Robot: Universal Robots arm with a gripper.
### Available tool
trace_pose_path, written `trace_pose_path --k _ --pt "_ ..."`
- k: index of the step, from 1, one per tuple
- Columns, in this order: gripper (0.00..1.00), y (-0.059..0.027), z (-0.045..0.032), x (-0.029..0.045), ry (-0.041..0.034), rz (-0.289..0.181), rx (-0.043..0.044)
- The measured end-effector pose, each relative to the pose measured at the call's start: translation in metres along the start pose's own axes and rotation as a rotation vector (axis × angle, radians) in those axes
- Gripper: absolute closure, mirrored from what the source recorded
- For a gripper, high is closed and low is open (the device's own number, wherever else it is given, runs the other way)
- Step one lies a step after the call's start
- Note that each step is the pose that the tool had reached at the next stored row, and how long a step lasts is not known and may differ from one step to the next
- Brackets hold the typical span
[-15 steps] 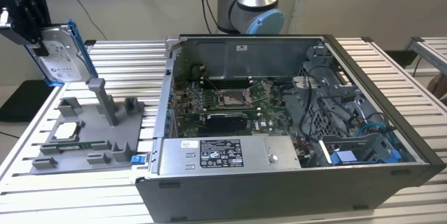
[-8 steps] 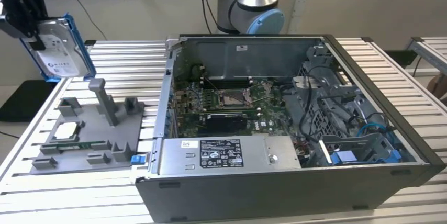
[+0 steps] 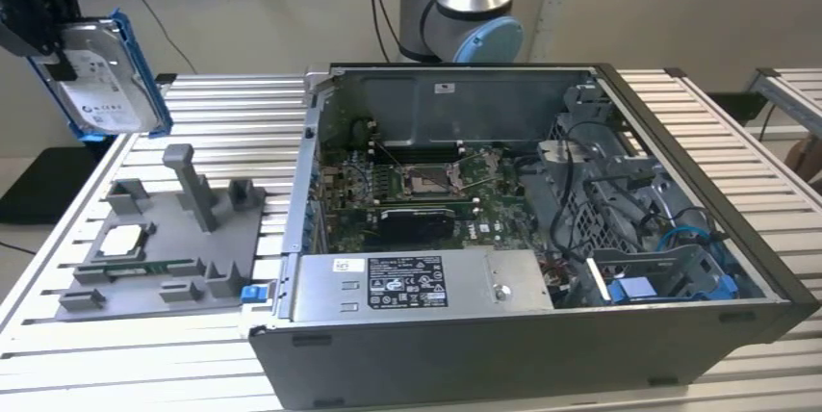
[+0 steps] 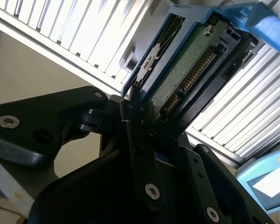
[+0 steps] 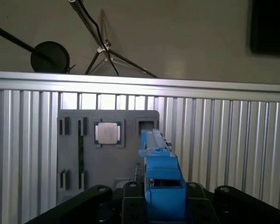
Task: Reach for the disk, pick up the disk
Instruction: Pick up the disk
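Observation:
The disk (image 3: 110, 80), a silver hard drive with a white label in a bright blue bracket, hangs upright in the air above the table's corner on the exterior view's left. My gripper (image 3: 61, 54) is shut on its upper edge. In the second wrist view the black fingers (image 4: 135, 140) clamp the disk (image 4: 186, 70), whose green circuit board and blue frame face the camera. The first wrist view looks down along the disk's blue bracket edge (image 5: 161, 172), held in the gripper (image 5: 161, 207) above the table.
Below the disk, a grey fixture plate (image 3: 192, 282) with upright posts lies on the slatted table (image 3: 154, 354); a small silver chip (image 3: 122, 239) sits in it. An open computer case (image 3: 514, 239) stands on the exterior view's right, a grey cage (image 3: 655, 287) inside. The arm's base (image 3: 463, 17) is behind.

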State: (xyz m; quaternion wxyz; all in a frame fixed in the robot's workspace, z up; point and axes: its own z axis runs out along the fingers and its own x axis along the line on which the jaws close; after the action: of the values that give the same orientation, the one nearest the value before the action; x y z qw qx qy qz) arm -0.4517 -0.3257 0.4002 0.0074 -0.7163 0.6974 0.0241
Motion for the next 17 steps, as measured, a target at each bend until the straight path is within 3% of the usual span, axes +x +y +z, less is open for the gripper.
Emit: trace_pose_path --k 17 --pt "1.0 0.0007 -0.0305 -0.0014 0.0001 0.0 -0.0001"
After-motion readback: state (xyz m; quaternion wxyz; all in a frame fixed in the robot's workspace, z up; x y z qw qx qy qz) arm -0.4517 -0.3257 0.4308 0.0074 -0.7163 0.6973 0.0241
